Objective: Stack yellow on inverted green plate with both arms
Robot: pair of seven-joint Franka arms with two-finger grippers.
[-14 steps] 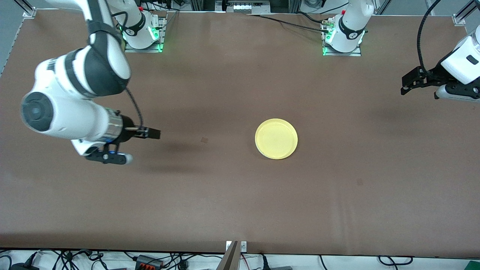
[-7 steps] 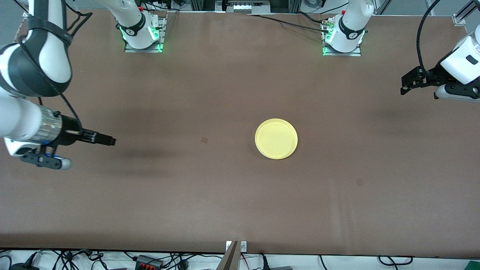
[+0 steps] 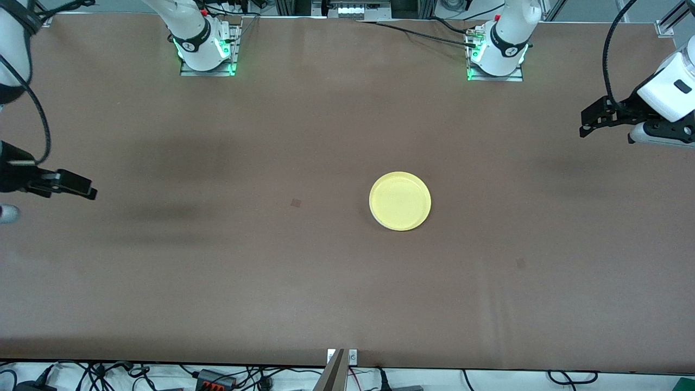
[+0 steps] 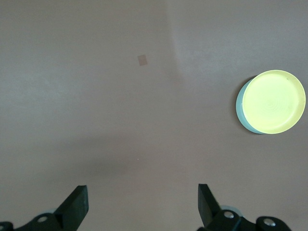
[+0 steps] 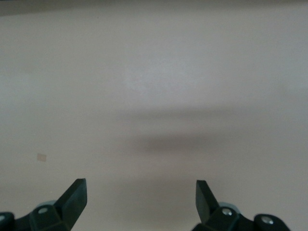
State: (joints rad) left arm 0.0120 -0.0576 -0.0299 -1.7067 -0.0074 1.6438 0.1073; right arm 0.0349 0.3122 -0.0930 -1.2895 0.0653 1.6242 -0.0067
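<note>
The yellow plate (image 3: 400,201) lies rim up near the middle of the table. In the left wrist view the yellow plate (image 4: 273,101) sits on the green plate (image 4: 239,107), of which only a thin pale crescent shows at one edge. In the front view the green plate is hidden under the yellow one. My left gripper (image 3: 589,122) is open and empty, up over the left arm's end of the table (image 4: 140,192). My right gripper (image 3: 81,189) is open and empty over the right arm's end of the table (image 5: 139,185). Both are well apart from the plates.
The brown table top (image 3: 304,282) has a small dark square mark (image 3: 296,203) beside the plates, toward the right arm's end. The two arm bases (image 3: 203,49) (image 3: 497,51) stand at the table's edge farthest from the front camera. Cables lie along the near edge.
My right arm has drawn back from near the table's middle toward its own end, gripper empty. The left arm and the plates have not moved.
</note>
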